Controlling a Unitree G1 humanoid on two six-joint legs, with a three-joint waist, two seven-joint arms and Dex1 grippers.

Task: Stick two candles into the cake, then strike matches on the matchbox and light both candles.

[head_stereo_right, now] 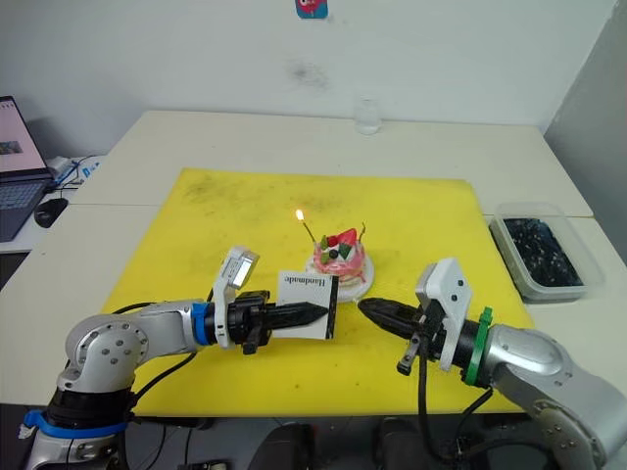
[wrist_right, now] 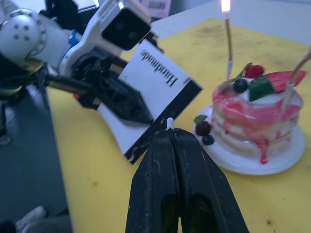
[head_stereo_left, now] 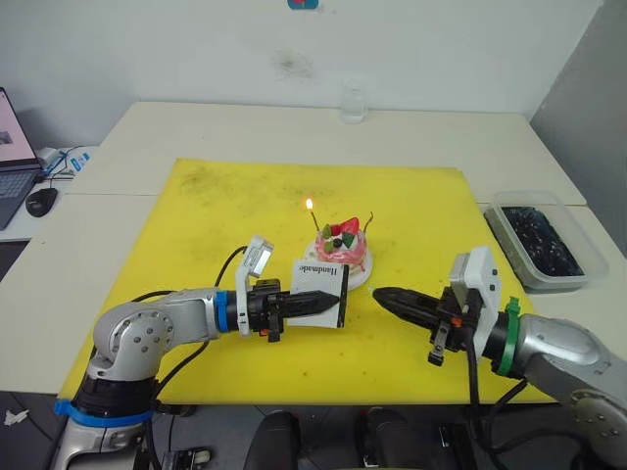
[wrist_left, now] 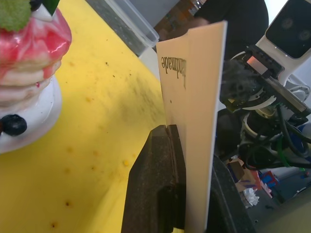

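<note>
Your left tool (head_stereo_left: pixel 328 303) is clamped on the matchbox (head_stereo_left: pixel 322 282), holding it upright on edge just in front of the cake (head_stereo_left: pixel 343 251), with the lettered end up and the dark strip along the edge that faces your right arm. In the left wrist view the box (wrist_left: pixel 194 121) stands pinched between the two black fingers (wrist_left: pixel 155 189). Your right tool (head_stereo_left: pixel 380 295) has its fingers pressed together, and in the right wrist view a small pale tip of a match (wrist_right: pixel 169 121) pokes out between them, sitting just beside the dark strip of the matchbox; you cannot tell from these views whether it is touching the strip. The cake sits on its white plate (wrist_right: pixel 286 160) on the yellow mat (head_stereo_left: pixel 196 225), near the middle of the worktop (head_stereo_left: pixel 118 147). Both candles stand in the cake: the one on your left side (head_stereo_left: pixel 313 219) carries a small flame (head_stereo_left: pixel 310 204) at its top, while the one on your right side (head_stereo_left: pixel 368 222) shows no flame. A clear glass (head_stereo_left: pixel 354 103) stands at the far edge of the worktop, a plastic tub (head_stereo_left: pixel 541 238) of dark contents lies off the mat to your right, and a laptop (head_stereo_left: pixel 12 157) with a mouse (head_stereo_left: pixel 41 201) sits far to your left.
</note>
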